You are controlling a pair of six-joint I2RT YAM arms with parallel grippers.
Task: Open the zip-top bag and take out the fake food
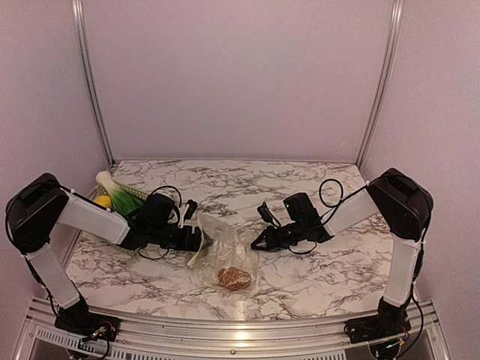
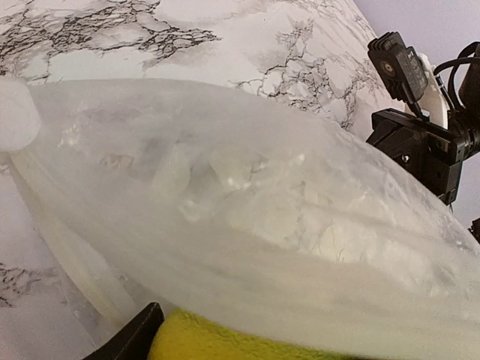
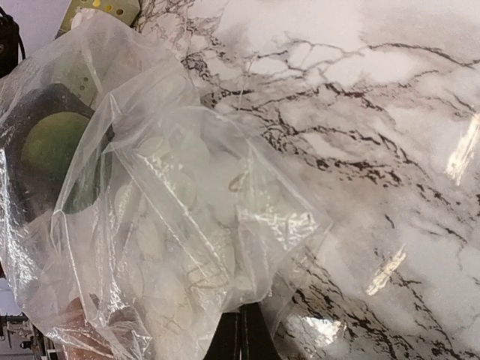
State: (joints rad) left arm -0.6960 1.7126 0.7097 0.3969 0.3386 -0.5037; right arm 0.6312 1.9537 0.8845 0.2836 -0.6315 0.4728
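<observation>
The marbled bench (image 1: 315,187) carries all items. The zip-top bag (image 1: 225,251) lies crumpled at mid-bench, its clear film partly raised.

Left of the bag and farther back, a pale green basket (image 1: 133,197) holds a white-and-green vegetable (image 1: 112,184) and a lemon (image 1: 103,201).

The left gripper (image 1: 196,240) sits at the bag's left edge. In its wrist view a yellow piece (image 2: 225,343) lies beside one dark finger (image 2: 131,341), below the bag's film. Whether the jaws grip it cannot be told.

The right gripper (image 1: 259,243), at the bag's right edge, is pressed together, pinching the film.

A brown lump (image 1: 235,278) rests inside the bag at its near end.
</observation>
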